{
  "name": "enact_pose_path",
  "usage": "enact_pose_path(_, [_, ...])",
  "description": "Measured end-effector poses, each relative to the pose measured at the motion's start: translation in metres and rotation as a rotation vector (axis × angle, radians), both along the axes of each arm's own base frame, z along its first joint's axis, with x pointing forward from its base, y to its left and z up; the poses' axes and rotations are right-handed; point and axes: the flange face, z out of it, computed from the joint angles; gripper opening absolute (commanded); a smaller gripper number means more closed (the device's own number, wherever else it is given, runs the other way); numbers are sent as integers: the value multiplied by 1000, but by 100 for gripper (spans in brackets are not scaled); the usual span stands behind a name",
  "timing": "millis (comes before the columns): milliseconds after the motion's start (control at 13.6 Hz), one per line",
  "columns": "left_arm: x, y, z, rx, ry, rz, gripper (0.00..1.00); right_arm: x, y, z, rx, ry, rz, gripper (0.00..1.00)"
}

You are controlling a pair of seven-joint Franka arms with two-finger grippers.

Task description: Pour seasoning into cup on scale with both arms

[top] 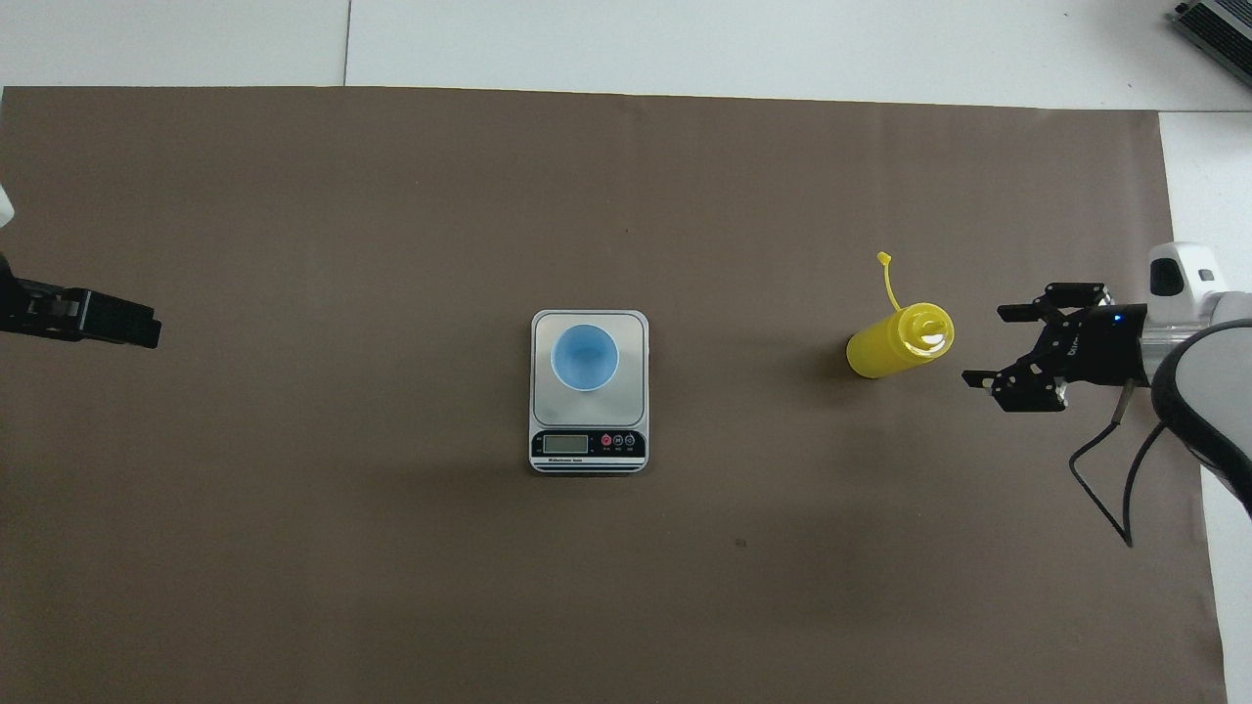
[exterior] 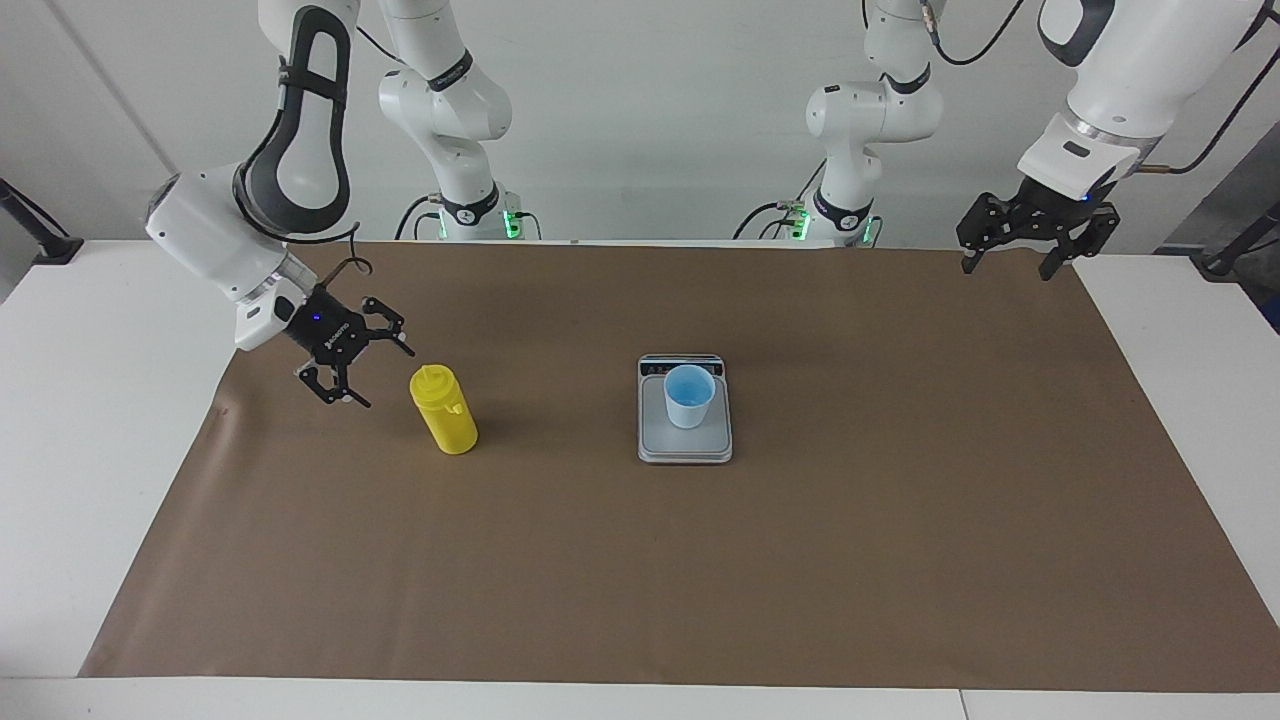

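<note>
Nearest my bases, white wall and brown paper (exterior: 800, 560) over the white surface (exterior: 90, 420). My left jaws (exterior: 1005, 262) wait, spread wide, above the paper's side at that arm's end. My right jaws (exterior: 362, 374) hang wide and empty just beside the upright seasoning (exterior: 445, 410), not touching it. Mid-surface, the cup (exterior: 689, 396) stands on the scale (exterior: 685, 442), display strip toward me.

One yellow seasoning bottle (exterior: 444, 408), one blue cup (exterior: 689, 396), one scale (exterior: 684, 445), one brown mat (exterior: 700, 560), two grippers: left gripper (exterior: 1020, 247), right gripper (exterior: 355, 365)
</note>
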Motion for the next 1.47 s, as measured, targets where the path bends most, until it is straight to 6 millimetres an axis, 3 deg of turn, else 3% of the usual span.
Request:
enact_pose_path(366, [0,0,0,0,0,0,100,2,77,62,-199,85,-245,100])
enact_pose_path(733, [0,0,0,0,0,0,100,6,116,101,-232,188,-543,100])
enact_pose_path(880, [0,0,0,0,0,0,100,13,124,126,-242,177,-610,100])
enact_pose_path(1099, [0,0,0,0,0,0,100,24,120,169,-276,138,-674,100])
enact_pose_path(1466, [0,0,0,0,0,0,100,15,118,197,-295,234,-801,100])
